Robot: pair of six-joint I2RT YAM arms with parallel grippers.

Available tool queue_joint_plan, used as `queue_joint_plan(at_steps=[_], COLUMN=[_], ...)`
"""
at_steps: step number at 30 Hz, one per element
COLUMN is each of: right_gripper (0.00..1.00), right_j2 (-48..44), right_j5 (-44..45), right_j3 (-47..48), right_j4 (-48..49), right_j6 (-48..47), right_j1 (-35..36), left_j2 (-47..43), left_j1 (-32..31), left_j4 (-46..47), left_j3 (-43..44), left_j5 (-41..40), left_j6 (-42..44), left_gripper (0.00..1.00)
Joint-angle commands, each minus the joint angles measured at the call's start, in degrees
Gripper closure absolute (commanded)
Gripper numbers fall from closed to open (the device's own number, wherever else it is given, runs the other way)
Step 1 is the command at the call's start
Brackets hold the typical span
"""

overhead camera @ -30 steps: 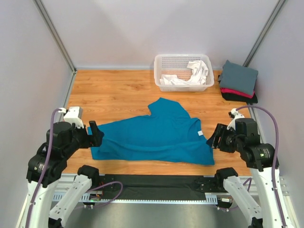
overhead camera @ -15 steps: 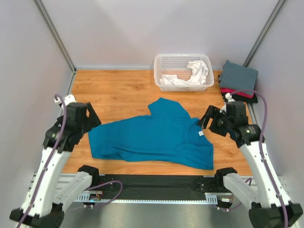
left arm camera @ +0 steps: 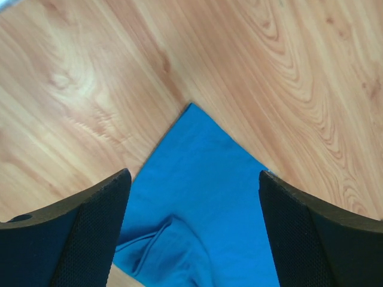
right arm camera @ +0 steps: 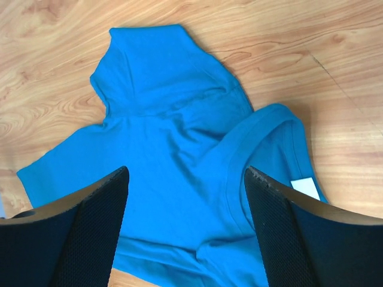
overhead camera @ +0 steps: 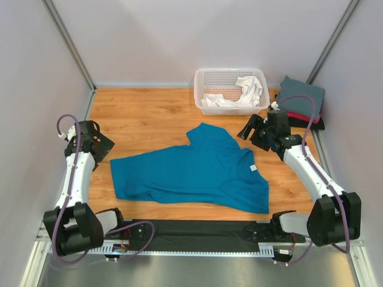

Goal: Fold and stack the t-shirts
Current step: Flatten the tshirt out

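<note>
A large teal-blue t-shirt (overhead camera: 191, 173) lies spread and slightly wrinkled on the wooden table, with its white neck label (overhead camera: 252, 168) at the right. My left gripper (overhead camera: 104, 147) hangs open just off the shirt's left edge. In the left wrist view, a shirt corner (left arm camera: 203, 155) shows between that gripper's (left arm camera: 192, 174) wide jaws. My right gripper (overhead camera: 248, 128) is open above the shirt's far right. The right wrist view shows the collar and label (right arm camera: 306, 188) under this gripper (right arm camera: 185, 170). Slate-grey (overhead camera: 300, 95), red-pink (overhead camera: 297, 115) and black (overhead camera: 312, 124) t-shirts lie folded in a stack at the back right.
A white lattice basket (overhead camera: 231, 73) stands at the back of the table with white cloth (overhead camera: 246, 89) crumpled inside. Grey walls and metal posts enclose the table. Bare wood lies on the far left, between the teal shirt and the back wall.
Both grippers have let the teal shirt go and moved away from its near corners. The left went outward to the left, the right toward the back and slightly left. The right jaws opened wider.
</note>
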Motion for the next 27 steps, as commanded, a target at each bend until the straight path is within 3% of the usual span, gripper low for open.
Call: queue_joint_plan(at_steps=[1,5,15,18,24,27], right_gripper=[0.21,0.21,0.22,0.23,0.23,0.23], right_j2=[3.6,7.21,12.75,14.51,15.74,16.62], right_j5=[2.18,2.63,1.14,1.13,2.28,2.1], right_j3=[1.02,2.69,5.15,7.08,8.23,8.66], right_j4=[8.34,8.96,9.84,9.31,9.05,9.31], right_j6=[1.4,0.87,0.61,0.08,0.34,0.78], right_j1=[0.79,0.79,0.79,0.7,0.79,0.79], left_j2=[4.2,7.9,18.79,23.44,27.41,28.21], left_j1=[0.92,0.83,0.83,0.92,1.0,1.0], left_j4=[8.75,16.76,24.85,25.03,23.19,22.57], left_j3=[-2.06,-7.5,-8.04,-6.2,-1.89,-1.98], left_j5=[5.63,6.51,1.33,1.06,1.94,2.38], left_j6=[-1.74,-1.13,0.55,0.2,0.37,0.19], left_gripper=[0.09,0.17,0.28,0.35,0.38,0.49])
